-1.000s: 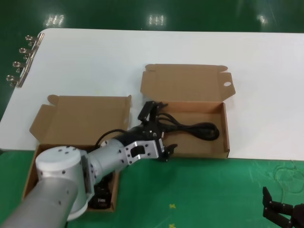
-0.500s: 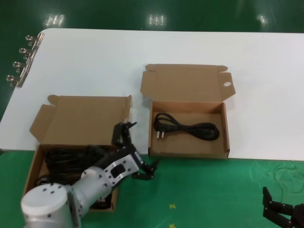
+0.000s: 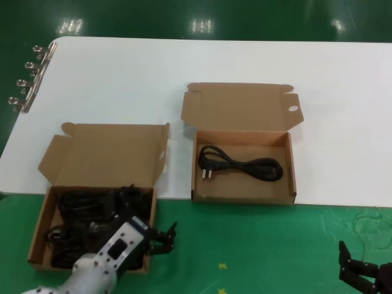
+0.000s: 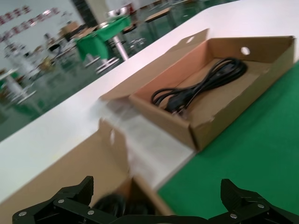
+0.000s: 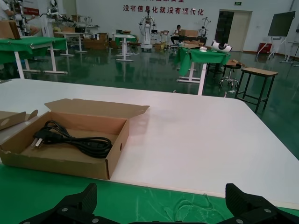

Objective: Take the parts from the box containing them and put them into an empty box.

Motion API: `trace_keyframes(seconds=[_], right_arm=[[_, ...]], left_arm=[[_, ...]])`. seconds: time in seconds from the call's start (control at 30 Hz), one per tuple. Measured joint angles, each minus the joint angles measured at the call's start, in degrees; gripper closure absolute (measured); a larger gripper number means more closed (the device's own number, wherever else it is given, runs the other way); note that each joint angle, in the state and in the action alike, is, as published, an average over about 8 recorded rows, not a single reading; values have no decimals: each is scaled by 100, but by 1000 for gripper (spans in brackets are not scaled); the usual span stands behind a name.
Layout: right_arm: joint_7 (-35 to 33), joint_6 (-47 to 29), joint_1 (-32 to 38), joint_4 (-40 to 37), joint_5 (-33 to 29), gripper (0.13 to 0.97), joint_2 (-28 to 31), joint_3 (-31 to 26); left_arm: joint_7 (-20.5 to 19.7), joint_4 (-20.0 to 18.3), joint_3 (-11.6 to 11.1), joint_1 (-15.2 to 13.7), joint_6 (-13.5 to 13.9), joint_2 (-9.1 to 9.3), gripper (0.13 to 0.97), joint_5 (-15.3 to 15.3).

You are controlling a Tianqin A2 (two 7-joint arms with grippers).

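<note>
This is a large factory or workshop hall. It has a shiny green floor (image 5: 154, 74), many work tables with green covers (image 5: 201, 56), robot machines (image 5: 148, 25) standing far behind, a red slogan (image 5: 163, 9) on the white wall, and a worker (image 5: 179, 31) sitting there.

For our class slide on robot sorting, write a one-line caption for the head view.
Left gripper open above the source box of coiled cables; one cable lies in the second box; right gripper parked.
</note>
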Motion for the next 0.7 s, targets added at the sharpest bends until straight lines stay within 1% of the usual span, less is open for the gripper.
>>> trace_keyframes(seconds=[0.7], right_arm=[[-1, 0, 0, 0, 1, 129, 0, 0]], left_arm=[[-2479, -2481, -413, 2175, -1173, -477, 132, 107]])
